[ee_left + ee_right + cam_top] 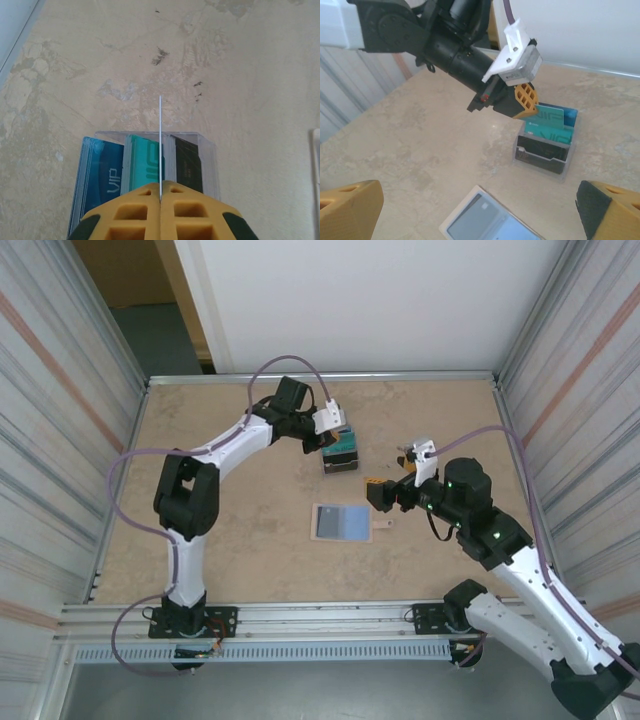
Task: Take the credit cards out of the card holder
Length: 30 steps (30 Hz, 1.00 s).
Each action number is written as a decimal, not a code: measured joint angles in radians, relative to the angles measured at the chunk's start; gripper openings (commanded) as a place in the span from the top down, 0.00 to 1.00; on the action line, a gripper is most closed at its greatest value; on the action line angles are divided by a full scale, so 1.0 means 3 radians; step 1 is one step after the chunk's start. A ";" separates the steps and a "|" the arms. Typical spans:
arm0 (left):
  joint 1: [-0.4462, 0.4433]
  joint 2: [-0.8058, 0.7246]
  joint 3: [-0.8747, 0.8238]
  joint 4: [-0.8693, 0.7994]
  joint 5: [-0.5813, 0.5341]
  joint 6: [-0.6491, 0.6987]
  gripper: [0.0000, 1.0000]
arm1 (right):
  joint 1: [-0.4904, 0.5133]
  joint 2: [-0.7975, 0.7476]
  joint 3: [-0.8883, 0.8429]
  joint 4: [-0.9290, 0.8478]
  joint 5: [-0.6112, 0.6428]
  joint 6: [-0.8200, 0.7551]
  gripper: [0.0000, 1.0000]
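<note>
Right now the left gripper has its yellow ribbed fingers pressed together on a thin card, which shows edge-on as a pale upright line in the left wrist view. It hangs just over the clear plastic card holder, which stands on the beige stone-patterned table top. The credit cards stand upright in the holder in rows: a blue one marked VIP, a teal one and a black one. The right gripper hovers apart from the holder, on its near right, with its yellow and black fingers spread wide and nothing between them. Near it a flat grey-blue rectangle with a pale border lies on the table; whether it is a card I cannot tell.
</note>
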 measured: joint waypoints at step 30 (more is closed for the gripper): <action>0.0000 0.0450 0.0277 0.0042 -0.0228 0.0023 0.82 | -0.0022 -0.0046 -0.0043 -0.0013 0.0170 0.0125 0.01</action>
